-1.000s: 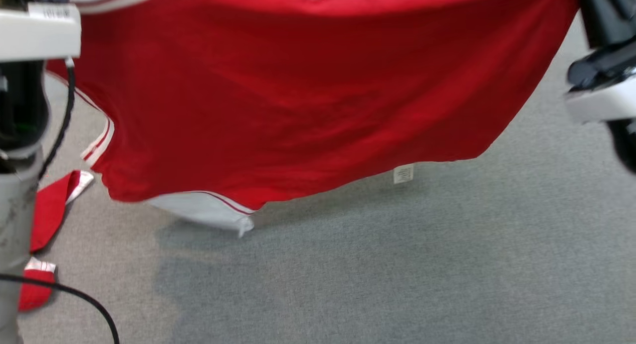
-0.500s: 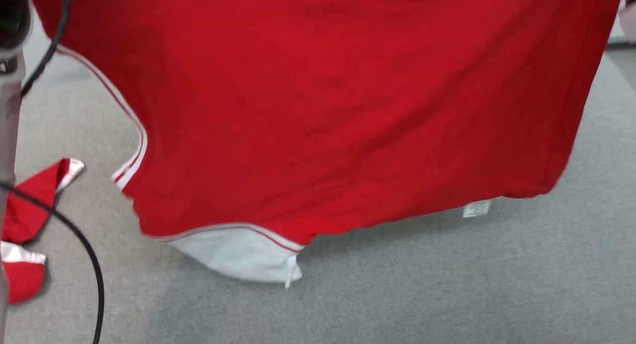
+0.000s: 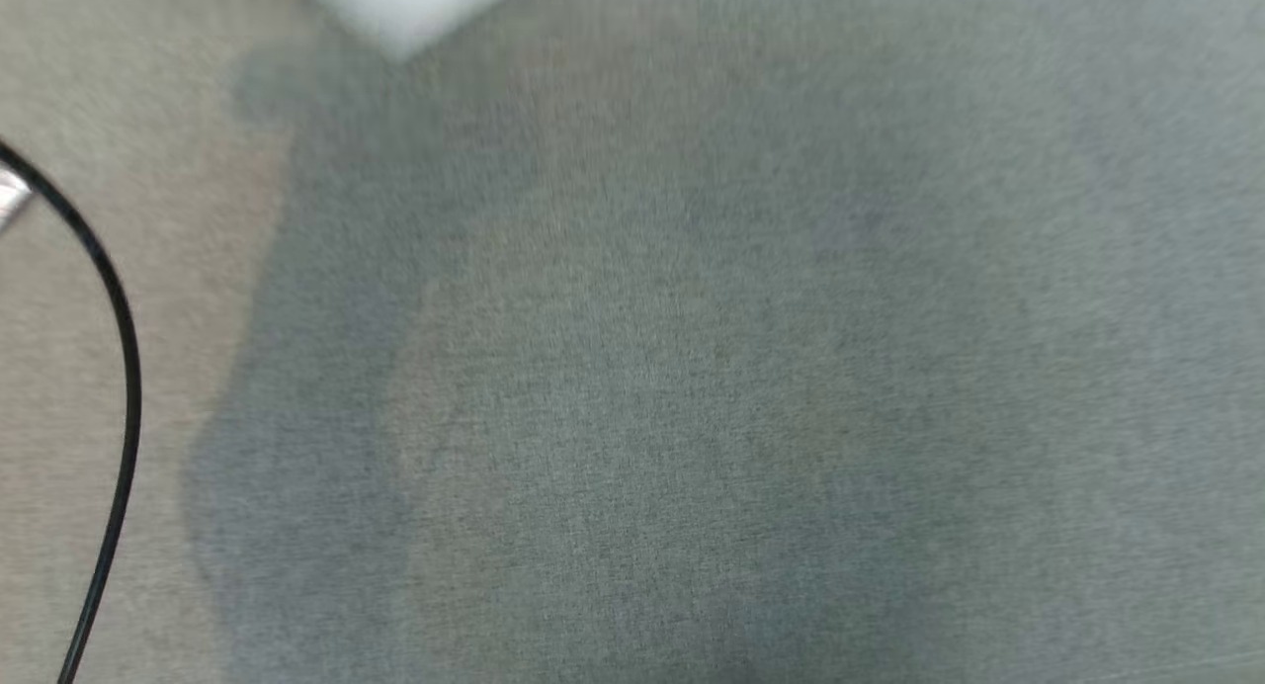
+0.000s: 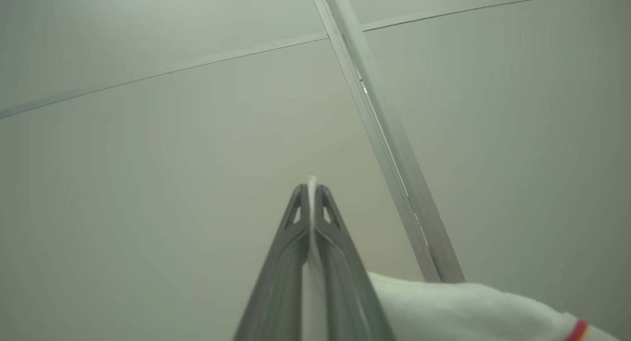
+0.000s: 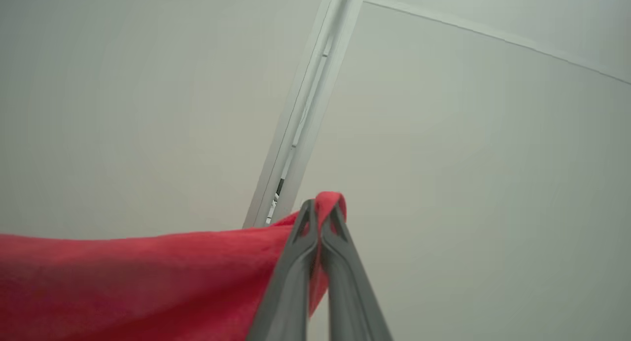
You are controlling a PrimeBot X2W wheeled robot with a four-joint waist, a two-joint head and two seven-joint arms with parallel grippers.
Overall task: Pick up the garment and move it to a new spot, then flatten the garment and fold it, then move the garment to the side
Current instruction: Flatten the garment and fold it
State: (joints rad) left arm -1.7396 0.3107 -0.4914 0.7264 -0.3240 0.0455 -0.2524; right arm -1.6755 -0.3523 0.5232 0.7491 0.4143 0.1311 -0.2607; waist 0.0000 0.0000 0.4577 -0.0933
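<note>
Garment (image 5: 148, 277) hung in the air between both arms, its white corner (image 3: 415, 2) above the carpet (image 3: 692, 368). Left gripper (image 4: 311, 188) was clamped on a white edge; right gripper (image 5: 321, 205) pinched a red edge. Fabric appeared soft, light and limp. Edge grips likely suited spreading it flat.

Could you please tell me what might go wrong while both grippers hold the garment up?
The right gripper pinches a small tip of the red-and-white fabric garment, and the left gripper only a thin white edge; either could slip. The thin black cable curves over the grey carpet, so lowered cloth might catch it.
</note>
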